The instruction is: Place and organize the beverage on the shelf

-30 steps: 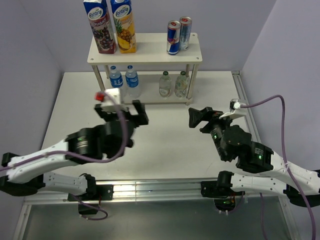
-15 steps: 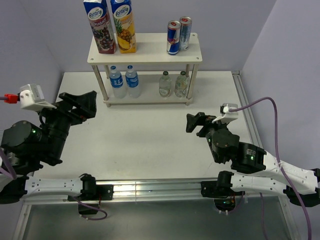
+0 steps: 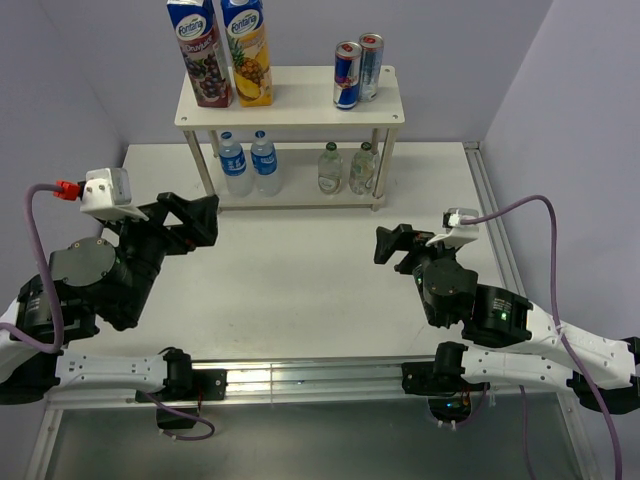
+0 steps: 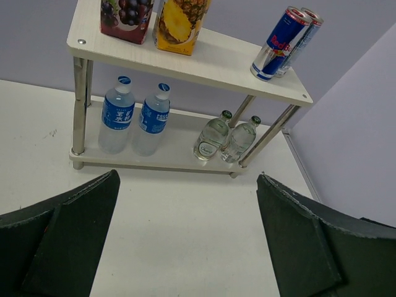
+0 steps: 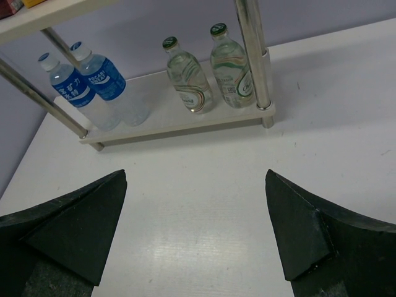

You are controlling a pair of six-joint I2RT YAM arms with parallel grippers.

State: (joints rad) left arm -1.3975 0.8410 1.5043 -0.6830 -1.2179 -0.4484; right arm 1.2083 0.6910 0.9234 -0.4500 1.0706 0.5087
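The shelf, a small white two-tier rack on round legs, stands at the far edge of the white table, against the lilac back wall. On the left of its top board a grape juice carton stands upright, with a pineapple juice carton just beside it on the right. On the right end of that board are two Red Bull cans, side by side and touching or nearly so. On the lower board two water bottles with blue labels stand together on the left. Two clear glass bottles with green caps stand together on the right, next to the right front leg.

The left gripper hovers high above the table, well in front of the shelf, pointing toward the shelf. Its jaws are spread wide, with nothing between them. The right gripper sits over the right part of the table, in front of the shelf's right end and apart from it. Its jaws are likewise spread wide and empty.
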